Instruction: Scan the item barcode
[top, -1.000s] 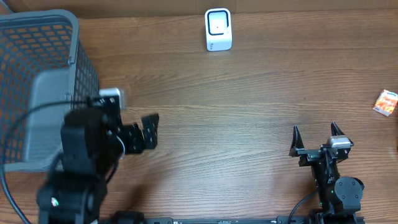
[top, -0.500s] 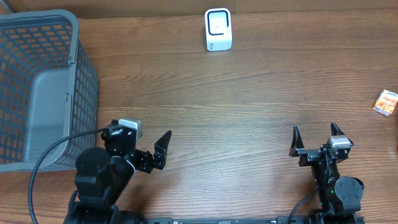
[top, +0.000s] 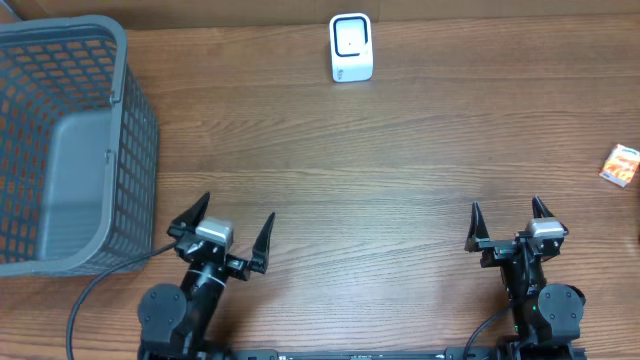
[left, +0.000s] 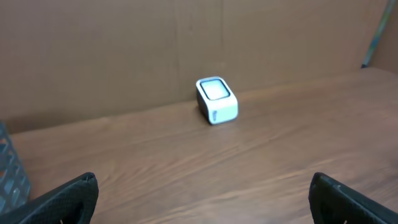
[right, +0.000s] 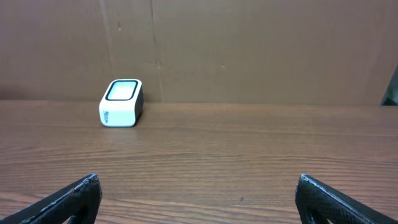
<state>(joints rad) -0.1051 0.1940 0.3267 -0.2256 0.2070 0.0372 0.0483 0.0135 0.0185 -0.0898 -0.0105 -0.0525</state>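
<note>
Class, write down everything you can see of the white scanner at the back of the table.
The scanner is a small white box with rounded corners that looks like plastic. A pale window framed in black fills its upper face, which tilts slightly. One side carries a small mark, too small to read. It stands upright near the far edge of the wooden table, close to the brown backdrop. Only the table touches it.

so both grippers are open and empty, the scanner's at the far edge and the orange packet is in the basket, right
No: the orange packet lies on the table at the robot's right, not in the basket, as the overhead view shows. The left gripper and right gripper are open and empty, and the scanner stands at the far edge.
</note>
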